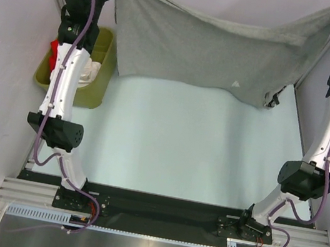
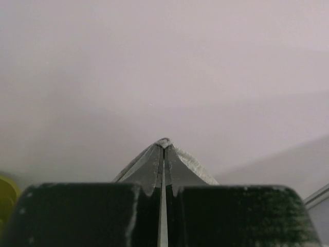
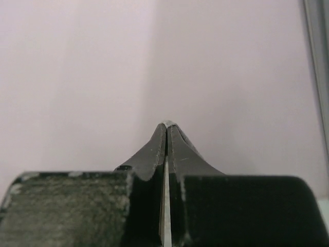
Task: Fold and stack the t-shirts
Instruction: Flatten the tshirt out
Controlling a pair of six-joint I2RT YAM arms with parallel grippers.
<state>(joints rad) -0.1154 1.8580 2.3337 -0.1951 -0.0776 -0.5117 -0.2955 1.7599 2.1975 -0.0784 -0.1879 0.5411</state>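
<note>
Grey t-shirt [image 1: 203,47] hangs stretched, corners pinched in left fingers [image 2: 152,167] and right fingers [image 3: 154,154].

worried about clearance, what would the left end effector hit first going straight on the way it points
Probably the plain pale wall, the only thing showing ahead of the left end effector, shut on the grey t-shirt; depth unclear.

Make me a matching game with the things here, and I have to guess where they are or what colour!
Things:
1 grey shirt
2 bin
3 logo
4 red cloth

Clues:
a small white triangle
b hanging up across the far side
c olive green, at the left
d inside the bin

Pairs: 1-b, 2-c, 3-a, 4-d
</note>
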